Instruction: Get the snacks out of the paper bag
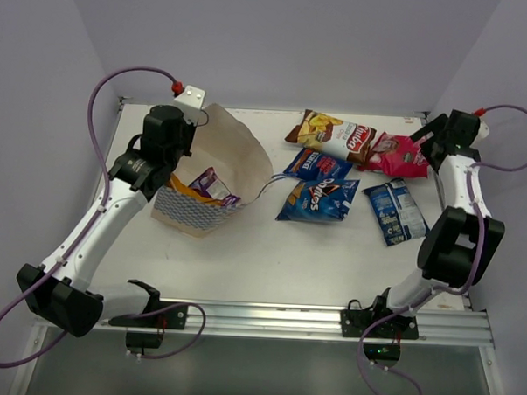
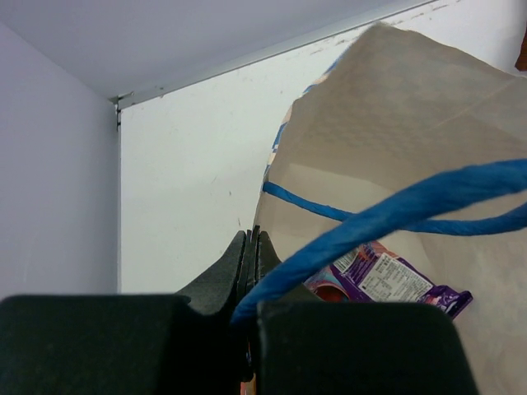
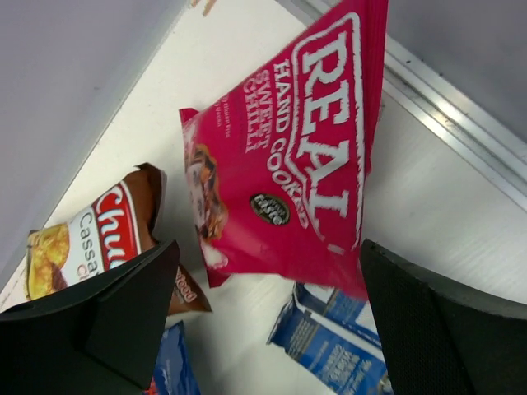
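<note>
The paper bag [image 1: 235, 148] was held at its rim by the closed left gripper [image 2: 251, 240], with a purple packet [image 2: 387, 280] inside. The right gripper [image 3: 268, 247] was spread wide over a red packet [image 3: 288, 156]. The light, slippery foil was judged best pinched at a seam.

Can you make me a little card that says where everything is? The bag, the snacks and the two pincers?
bag: at the left of the table, mouth open
inside bag: purple packet, orange packet
out on table: brown-and-white packet, red packet, Doritos, dark-blue packet, blue-and-white packet
left pincer: shut on the bag's rim
right pincer: open, over the red packet, holding nothing
</note>
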Tool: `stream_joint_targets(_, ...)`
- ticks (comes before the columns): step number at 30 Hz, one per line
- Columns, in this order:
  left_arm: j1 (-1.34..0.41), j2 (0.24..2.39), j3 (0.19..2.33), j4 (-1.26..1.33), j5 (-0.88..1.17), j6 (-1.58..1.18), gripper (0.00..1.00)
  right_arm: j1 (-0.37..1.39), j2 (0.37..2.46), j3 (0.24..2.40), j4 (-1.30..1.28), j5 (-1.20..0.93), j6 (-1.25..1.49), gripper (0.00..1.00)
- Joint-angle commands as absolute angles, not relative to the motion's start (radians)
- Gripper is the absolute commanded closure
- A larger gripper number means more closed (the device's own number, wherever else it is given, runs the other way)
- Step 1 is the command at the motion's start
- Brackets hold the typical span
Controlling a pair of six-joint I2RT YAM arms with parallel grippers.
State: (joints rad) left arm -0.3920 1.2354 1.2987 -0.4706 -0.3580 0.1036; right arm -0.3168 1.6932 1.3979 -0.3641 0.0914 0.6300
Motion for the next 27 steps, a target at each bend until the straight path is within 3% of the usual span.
stream_joint_targets(1,-0.385,1.249,1.362,-0.373,-0.29,0.169,1.0,-0.285,1.527,1.396,-0.452,0.196,0.548,0.06)
stream_joint_targets(7,-0.385,1.275,1.387,-0.341,-0.233,0.222,1.0,-0.068,1.261,1.25,-0.387,0.065,0.466,0.05)
stream_joint_targets(13,-0.385,1.278,1.394,-0.307,-0.204,0.279,1.0,0.374,1.144,1.212,-0.258,-0.054,0.393,0.07)
stream_joint_targets(17,-0.385,1.272,1.385,-0.29,-0.213,0.308,1.0,0.686,1.204,1.267,-0.187,-0.057,0.39,0.09)
stream_joint_targets(20,-0.385,1.261,1.378,-0.272,-0.216,0.325,1.0,0.828,1.317,1.328,-0.14,-0.045,0.402,0.1)
stream_joint_targets(27,-0.385,1.249,1.384,-0.238,-0.233,0.345,1.0,0.994,1.593,1.517,-0.1,-0.051,0.405,0.11)
